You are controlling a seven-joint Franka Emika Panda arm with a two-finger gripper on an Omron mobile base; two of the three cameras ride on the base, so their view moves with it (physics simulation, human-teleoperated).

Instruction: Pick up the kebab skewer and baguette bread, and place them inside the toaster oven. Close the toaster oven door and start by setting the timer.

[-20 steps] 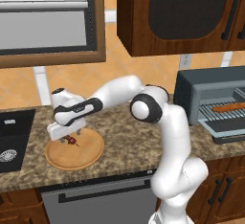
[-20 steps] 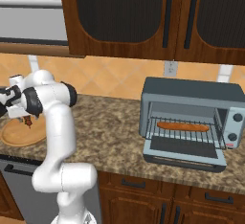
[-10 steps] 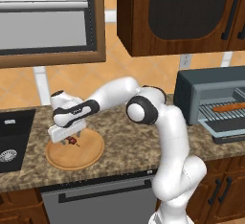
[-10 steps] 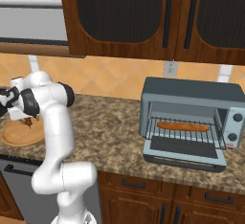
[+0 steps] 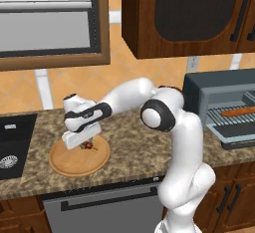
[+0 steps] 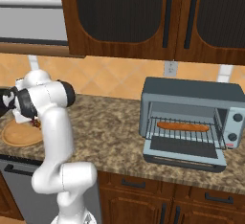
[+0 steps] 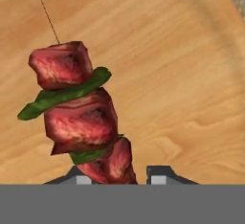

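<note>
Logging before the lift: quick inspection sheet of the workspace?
Surface: speckled stone counter.
Job's things: kebab skewer on the round wooden board; baguette on the rack inside the toaster oven, oven door open.
Clutter: nothing seen.
Grippers: gripper shut on the skewer's lower end.
Cables: nothing seen.
Surroundings: sink, dark wall cabinets, wall outlet.

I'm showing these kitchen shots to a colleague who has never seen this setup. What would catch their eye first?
Probably the white arm bent far over to a round wooden board on the counter, its hand shut on a kebab skewer of red meat chunks and green pepper. Next, the toaster oven at the counter's other end, its door dropped open and a long orange-brown baguette already on the rack.
</note>
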